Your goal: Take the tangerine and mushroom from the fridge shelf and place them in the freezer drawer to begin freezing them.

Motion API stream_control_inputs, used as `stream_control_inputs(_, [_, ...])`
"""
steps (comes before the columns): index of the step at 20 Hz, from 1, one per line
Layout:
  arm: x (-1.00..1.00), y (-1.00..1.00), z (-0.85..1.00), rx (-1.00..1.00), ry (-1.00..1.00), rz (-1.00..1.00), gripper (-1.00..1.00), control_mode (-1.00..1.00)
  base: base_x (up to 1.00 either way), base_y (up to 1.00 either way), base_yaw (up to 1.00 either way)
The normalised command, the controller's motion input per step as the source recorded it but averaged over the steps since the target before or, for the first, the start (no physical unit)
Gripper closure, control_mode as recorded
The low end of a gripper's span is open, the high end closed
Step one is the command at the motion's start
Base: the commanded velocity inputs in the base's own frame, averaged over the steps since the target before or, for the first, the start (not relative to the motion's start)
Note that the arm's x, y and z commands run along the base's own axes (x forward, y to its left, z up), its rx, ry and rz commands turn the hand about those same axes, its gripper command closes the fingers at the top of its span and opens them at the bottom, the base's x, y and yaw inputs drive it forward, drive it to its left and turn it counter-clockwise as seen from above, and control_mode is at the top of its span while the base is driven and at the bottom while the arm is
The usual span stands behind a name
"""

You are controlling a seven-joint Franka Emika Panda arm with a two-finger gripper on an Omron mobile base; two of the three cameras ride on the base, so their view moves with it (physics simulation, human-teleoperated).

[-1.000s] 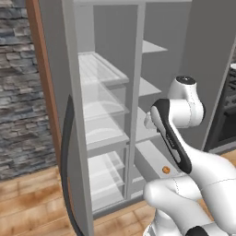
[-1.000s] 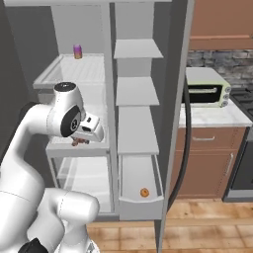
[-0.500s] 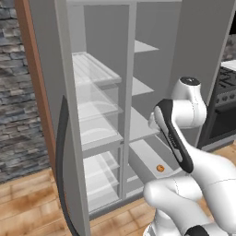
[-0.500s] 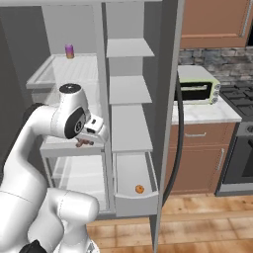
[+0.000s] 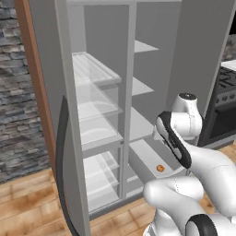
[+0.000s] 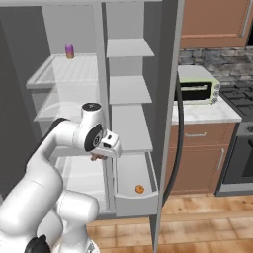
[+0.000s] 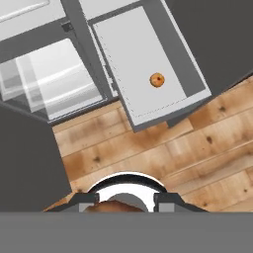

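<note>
The tangerine [image 6: 139, 189] [image 5: 160, 168] [image 7: 157, 79], small and orange, lies on the floor of the freezer drawer [image 6: 136, 203] [image 5: 148, 159] [image 7: 133, 54]. That light-grey bin is pulled out at the bottom of the fridge's right column. My gripper [image 6: 100, 157] [image 7: 124, 201] hangs to the left of the drawer and above it, over the wood floor in the hand view. It is shut on the mushroom [image 6: 98, 157] [image 7: 118, 206], a dark reddish-brown lump seen between the fingertips.
A purple can [image 6: 69, 51] stands on the top left fridge shelf. Both fridge doors stand open, each with a dark curved handle [image 5: 62, 152] [image 6: 179, 128]. A toaster oven [image 6: 197, 86] sits on the counter to the right, with a stove [image 6: 242, 96] beyond it.
Both base views have shifted, so the base has moved along the fridge. My gripper, still holding the mushroom, has come lower and closer to the drawer.
</note>
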Motion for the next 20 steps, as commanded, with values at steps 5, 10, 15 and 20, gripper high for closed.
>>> stream_control_inputs(5, [0.51, -0.18, -0.83, 0.00, 0.11, -0.06, 1.00, -1.00, 0.00, 0.00, 0.00])
stream_control_inputs(10, [0.44, -0.36, -0.46, 0.00, 0.01, -0.03, 1.00, -1.00, 0.00, 0.00, 0.00])
stream_control_inputs(15, [0.31, -0.40, -0.27, -0.01, 0.00, -0.03, 1.00, -1.00, 0.00, 0.00, 0.00])
stream_control_inputs(20, [0.19, 0.00, -0.31, 0.00, 0.00, -0.03, 1.00, -1.00, 0.00, 0.00, 0.00])
